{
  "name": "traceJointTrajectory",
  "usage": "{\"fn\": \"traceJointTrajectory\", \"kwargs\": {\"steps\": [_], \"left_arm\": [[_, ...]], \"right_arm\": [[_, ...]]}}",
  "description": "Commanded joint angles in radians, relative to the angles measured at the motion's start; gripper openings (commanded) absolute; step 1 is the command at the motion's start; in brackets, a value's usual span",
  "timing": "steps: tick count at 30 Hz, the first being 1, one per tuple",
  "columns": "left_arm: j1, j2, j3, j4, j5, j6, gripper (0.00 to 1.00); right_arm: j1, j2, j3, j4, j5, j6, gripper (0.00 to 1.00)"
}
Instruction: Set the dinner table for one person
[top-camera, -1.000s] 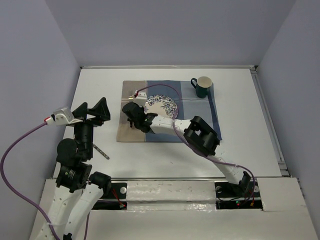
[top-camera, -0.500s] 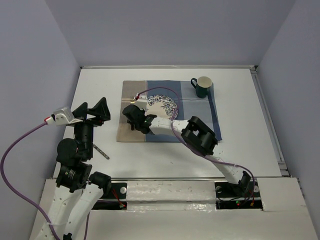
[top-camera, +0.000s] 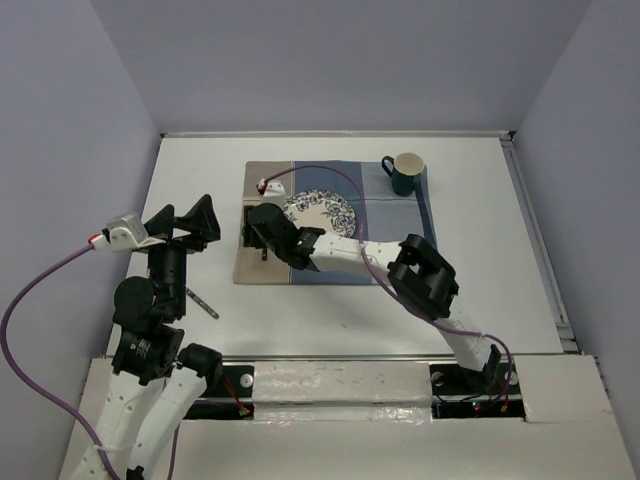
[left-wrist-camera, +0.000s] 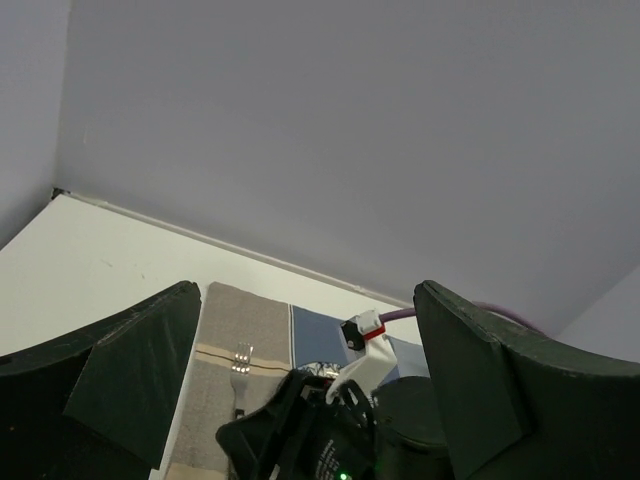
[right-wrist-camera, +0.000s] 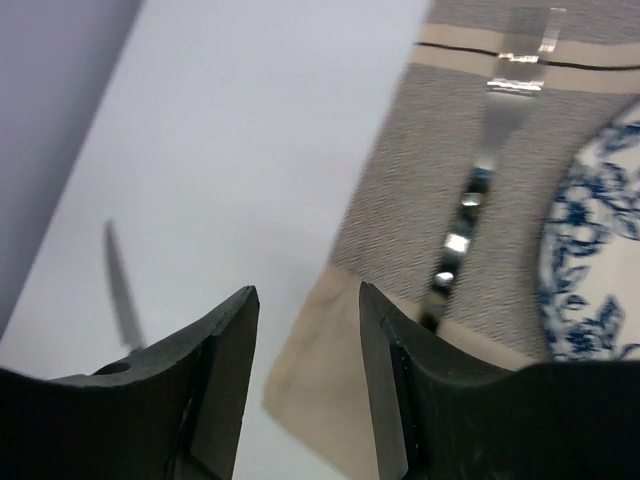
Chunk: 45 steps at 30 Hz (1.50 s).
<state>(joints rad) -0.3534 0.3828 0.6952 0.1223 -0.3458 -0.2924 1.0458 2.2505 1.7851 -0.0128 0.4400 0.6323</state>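
Observation:
The white dinner table (top-camera: 490, 285) holds a blue-and-tan placemat (top-camera: 400, 225). On it lie a blue-patterned plate (top-camera: 322, 211) and a green mug (top-camera: 405, 173). My right gripper (top-camera: 262, 230) hovers open and empty over the mat's left tan strip. In the right wrist view its gripper (right-wrist-camera: 305, 300) is above the mat's near-left corner, with a fork (right-wrist-camera: 478, 175) lying on the mat beside the plate (right-wrist-camera: 600, 270). A knife (top-camera: 200, 302) lies on the table left of the mat. My left gripper (top-camera: 186, 221) is open, raised and empty above the table's left side.
Grey walls close in the table on three sides, with a raised rim at the far edge (top-camera: 330, 133). The left wrist view shows the fork (left-wrist-camera: 240, 365), the mat (left-wrist-camera: 245, 320) and the right arm's wrist (left-wrist-camera: 330, 430). Purple cables trail from both wrists.
My right gripper has shifted slightly left and farther over the mat's left strip, and its elbow has swung right. The left arm has not moved.

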Motion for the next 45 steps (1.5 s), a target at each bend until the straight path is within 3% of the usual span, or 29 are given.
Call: {"fn": "traceJointTrajectory", "kwargs": {"steps": [1, 3, 6, 7, 11, 13, 20, 33, 35, 42, 45], "left_arm": [[-0.006, -0.024, 0.01, 0.037, -0.071, 0.036, 0.99], [-0.005, -0.044, 0.018, 0.037, -0.107, 0.051, 0.99], [-0.009, -0.068, 0.02, 0.056, -0.145, 0.061, 0.99], [-0.007, -0.067, 0.02, 0.057, -0.148, 0.062, 0.99], [-0.006, -0.024, 0.032, 0.068, -0.156, 0.07, 0.99], [0.007, -0.016, 0.035, 0.076, -0.156, 0.073, 0.99], [0.045, -0.015, 0.024, 0.091, -0.134, 0.064, 0.99], [0.064, -0.028, 0.01, 0.092, -0.084, 0.039, 0.99], [0.067, -0.033, 0.009, 0.092, -0.079, 0.035, 0.99], [0.076, -0.03, 0.003, 0.096, -0.058, 0.033, 0.99], [0.076, -0.018, 0.009, 0.089, -0.062, 0.039, 0.99]], "right_arm": [[0.083, -0.057, -0.064, 0.183, -0.322, -0.215, 0.54], [0.12, -0.036, -0.063, 0.205, -0.414, -0.268, 0.58], [0.158, 0.018, 0.006, 0.176, -0.518, -0.351, 0.78], [0.167, 0.03, 0.023, 0.16, -0.523, -0.387, 0.79], [0.192, 0.102, 0.139, 0.076, -0.551, -0.48, 0.81], [0.212, 0.158, 0.224, -0.043, -0.543, -0.537, 0.81], [0.241, 0.251, 0.315, -0.121, -0.483, -0.577, 0.79], [0.27, 0.258, 0.264, -0.19, -0.413, -0.619, 0.51], [0.28, 0.258, 0.243, -0.188, -0.373, -0.62, 0.43], [0.28, 0.21, 0.13, -0.101, -0.336, -0.583, 0.0], [0.27, 0.13, 0.065, 0.009, -0.33, -0.556, 0.0]]}}
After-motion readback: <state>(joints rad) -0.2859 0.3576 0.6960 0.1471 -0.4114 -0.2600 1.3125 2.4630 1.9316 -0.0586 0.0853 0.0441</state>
